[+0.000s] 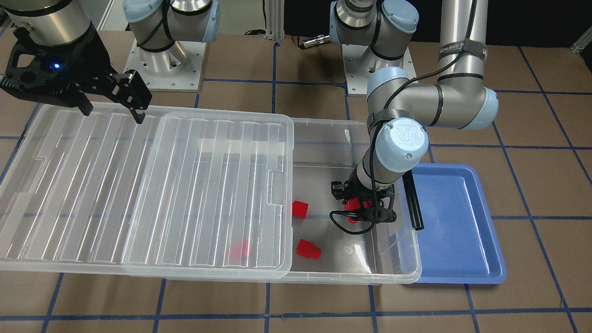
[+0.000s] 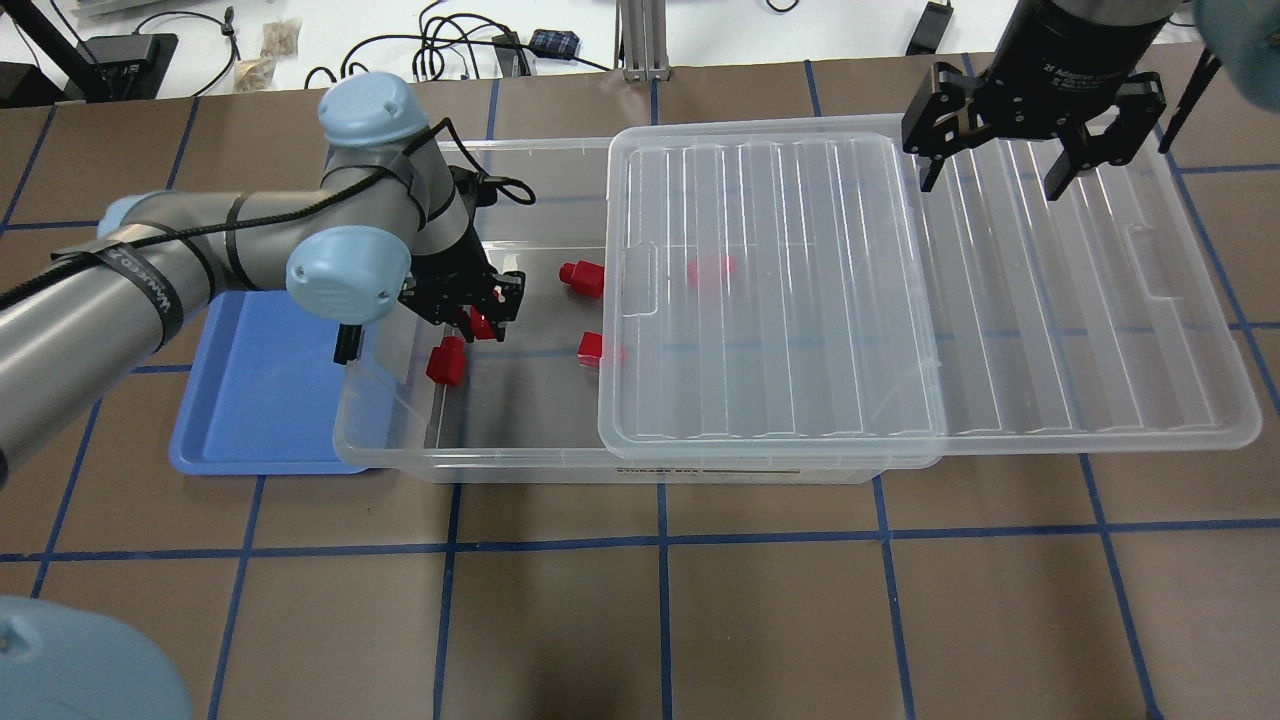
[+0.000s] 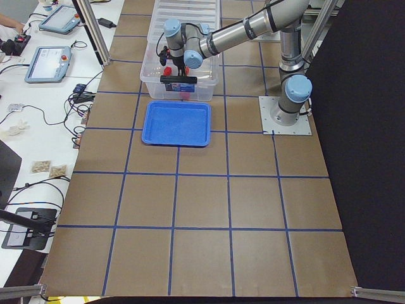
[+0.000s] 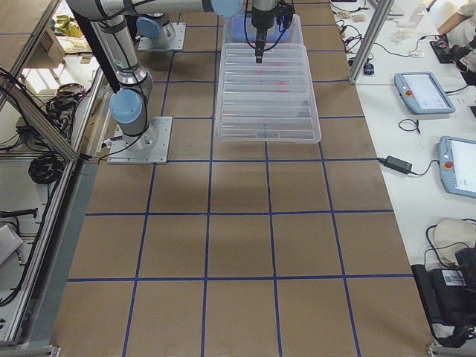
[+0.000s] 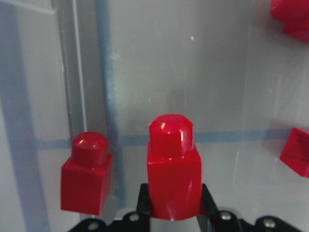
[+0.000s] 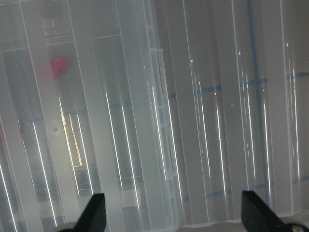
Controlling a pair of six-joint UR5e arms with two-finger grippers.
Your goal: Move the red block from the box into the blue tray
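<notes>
My left gripper is low inside the open end of the clear box, shut on a red block, stub pointing away from the wrist camera. A second red block stands just beside it. Two more red blocks lie on the box floor, and another shows blurred under the lid. The blue tray sits empty against the box's short end. My right gripper is open and empty above the lid.
The ribbed clear lid is slid sideways, covering half of the box and overhanging the table beyond it. A black bar clip hangs on the box's end wall between my left gripper and the tray.
</notes>
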